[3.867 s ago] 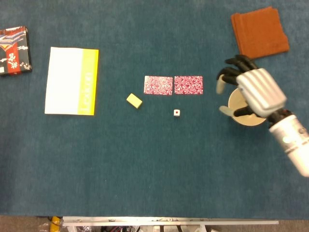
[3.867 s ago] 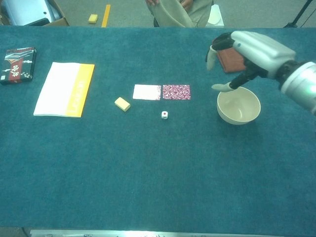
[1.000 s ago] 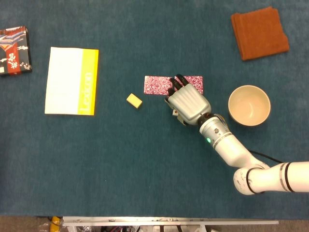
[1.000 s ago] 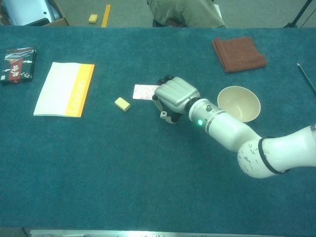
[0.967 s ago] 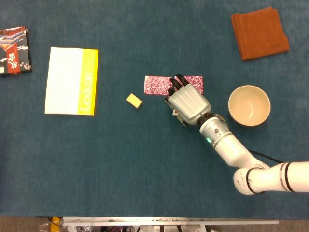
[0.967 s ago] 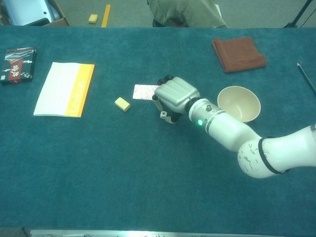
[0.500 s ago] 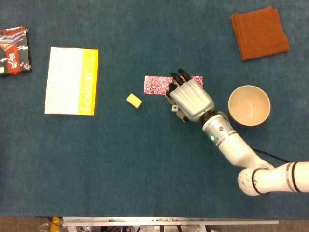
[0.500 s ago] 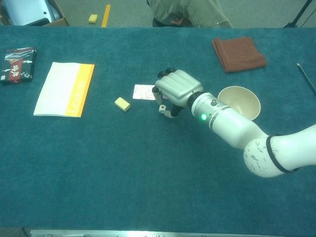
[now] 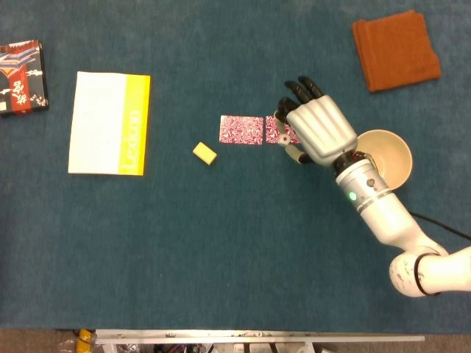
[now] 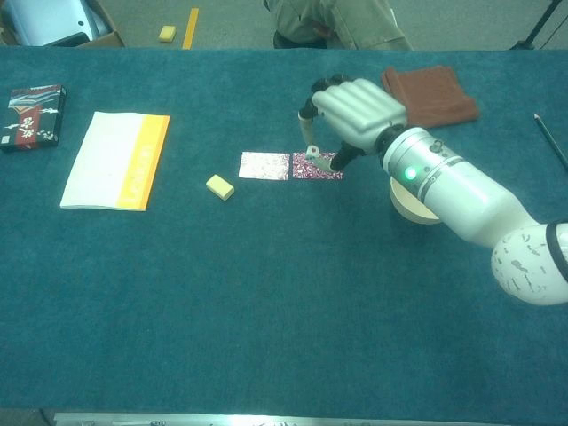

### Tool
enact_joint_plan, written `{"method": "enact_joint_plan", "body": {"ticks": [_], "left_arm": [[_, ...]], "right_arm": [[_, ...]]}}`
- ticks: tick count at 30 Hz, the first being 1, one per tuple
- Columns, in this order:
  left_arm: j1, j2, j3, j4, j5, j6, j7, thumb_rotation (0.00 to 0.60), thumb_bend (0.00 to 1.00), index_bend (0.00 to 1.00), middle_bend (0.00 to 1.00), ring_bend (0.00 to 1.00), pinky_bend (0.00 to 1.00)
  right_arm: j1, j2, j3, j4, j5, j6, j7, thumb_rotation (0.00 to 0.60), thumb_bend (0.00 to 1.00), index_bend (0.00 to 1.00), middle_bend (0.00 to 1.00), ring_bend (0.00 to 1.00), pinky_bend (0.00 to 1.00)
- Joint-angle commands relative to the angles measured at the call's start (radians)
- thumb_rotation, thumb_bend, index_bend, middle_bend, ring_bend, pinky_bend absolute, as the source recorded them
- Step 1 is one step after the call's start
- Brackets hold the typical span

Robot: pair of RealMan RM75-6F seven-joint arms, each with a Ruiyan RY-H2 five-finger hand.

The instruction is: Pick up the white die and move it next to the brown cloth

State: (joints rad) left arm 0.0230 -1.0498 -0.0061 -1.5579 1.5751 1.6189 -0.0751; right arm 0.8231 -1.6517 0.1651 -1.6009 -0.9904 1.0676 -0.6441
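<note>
My right hand (image 9: 318, 131) (image 10: 355, 111) hangs above the table over the right patterned card (image 10: 318, 166), fingers curled. It pinches the small white die (image 9: 281, 134) (image 10: 312, 151) between thumb and a fingertip, clear of the cloth-covered table. The brown cloth (image 9: 396, 49) (image 10: 429, 95) lies folded at the far right corner, beyond and to the right of the hand. My left hand shows in neither view.
A cream bowl (image 9: 390, 158) (image 10: 413, 209) stands under my right forearm. Another patterned card (image 9: 241, 129), a yellow block (image 9: 205, 153), a white-and-yellow booklet (image 9: 109, 123) and a black box (image 9: 22, 76) lie to the left. A pencil (image 10: 552, 142) lies at the right edge.
My right hand closed on the die on the table, then lifted it and moved right and away from me, toward the brown cloth.
</note>
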Motion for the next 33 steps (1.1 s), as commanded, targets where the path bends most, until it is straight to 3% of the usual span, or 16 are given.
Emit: {"method": "enact_joint_plan", "body": {"ticks": [1, 6, 19, 25, 33], "left_arm": [[0.002, 0.003, -0.001, -0.004, -0.001, 0.003, 0.003, 0.6, 0.45, 0.29, 0.3, 0.18, 0.18], [0.003, 0.004, 0.0, -0.007, -0.003, 0.002, 0.008, 0.6, 0.46, 0.29, 0.3, 0.18, 0.18], [0.002, 0.006, 0.0, -0.01, -0.001, -0.001, 0.01, 0.6, 0.46, 0.29, 0.3, 0.18, 0.18], [0.003, 0.008, -0.003, -0.004, -0.011, -0.005, 0.004, 0.6, 0.46, 0.29, 0.3, 0.18, 0.18], [-0.009, 0.023, -0.018, -0.013, -0.033, -0.021, 0.008, 0.6, 0.45, 0.29, 0.3, 0.18, 0.18]], "right_arm": [[-0.03, -0.029, 0.043, 0.034, -0.157, 0.1, 0.166, 0.6, 0.28, 0.53, 0.35, 0.1, 0.09], [-0.053, -0.044, 0.041, 0.089, -0.26, 0.162, 0.248, 0.6, 0.28, 0.34, 0.31, 0.1, 0.09], [-0.092, 0.01, 0.043, 0.06, -0.261, 0.156, 0.235, 0.6, 0.28, 0.31, 0.31, 0.1, 0.09], [-0.14, 0.094, 0.016, -0.034, -0.231, 0.164, 0.171, 0.6, 0.28, 0.31, 0.31, 0.1, 0.09], [-0.235, 0.251, -0.039, -0.245, -0.19, 0.238, 0.039, 0.6, 0.29, 0.31, 0.31, 0.1, 0.09]]}}
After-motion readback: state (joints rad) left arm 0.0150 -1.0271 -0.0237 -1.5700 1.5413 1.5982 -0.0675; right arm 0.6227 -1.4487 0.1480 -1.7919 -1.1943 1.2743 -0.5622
